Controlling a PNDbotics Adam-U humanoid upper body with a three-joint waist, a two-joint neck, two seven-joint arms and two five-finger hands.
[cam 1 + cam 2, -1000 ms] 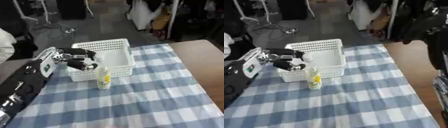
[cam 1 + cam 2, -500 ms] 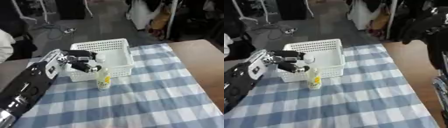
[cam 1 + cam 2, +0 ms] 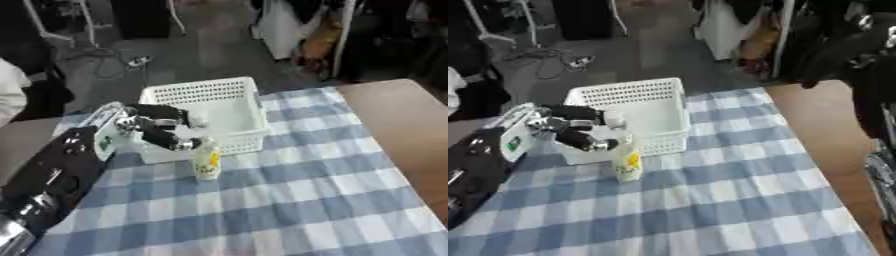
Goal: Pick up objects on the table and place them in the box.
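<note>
Left hand [image 3: 144, 131]: centre left, fingers [image 3: 171, 143] open, extended, holding nothing, tips at bottle's top.
Bottle [image 3: 206, 160]: upright on surface [image 3: 289, 200], before basket [image 3: 210, 107]; yellow label, unreadable.

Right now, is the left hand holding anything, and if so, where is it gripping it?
It cannot be told. The left hand has open, extended fingers beside the small bottle in front of the white basket; no contact shows.
</note>
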